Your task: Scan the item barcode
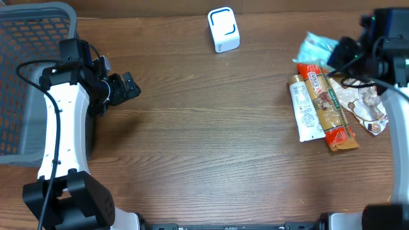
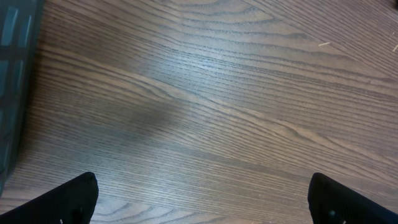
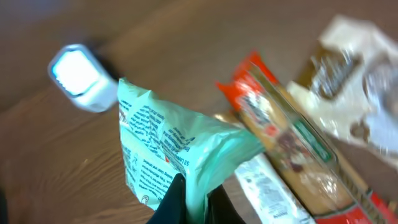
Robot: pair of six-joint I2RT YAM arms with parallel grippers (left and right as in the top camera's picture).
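My right gripper [image 3: 198, 202] is shut on the edge of a pale green packet [image 3: 174, 143] with printed text, held above the table. From overhead that packet [image 1: 316, 46] shows at the far right, next to the right gripper [image 1: 342, 54]. The white scanner box with a blue outline [image 1: 223, 29] stands at the back middle of the table; in the right wrist view the scanner [image 3: 78, 76] lies beyond the packet to the left. No barcode is legible. My left gripper [image 1: 128, 86] hangs open over bare wood at the left, nothing between its fingers [image 2: 81, 196].
On the right lie a long red-edged snack pack [image 1: 332, 105], a white tube-shaped pack [image 1: 305, 108] beside it, and a clear bag of brown pieces [image 1: 365, 105]. A grey mesh basket [image 1: 25, 76] fills the far left, behind the left arm.
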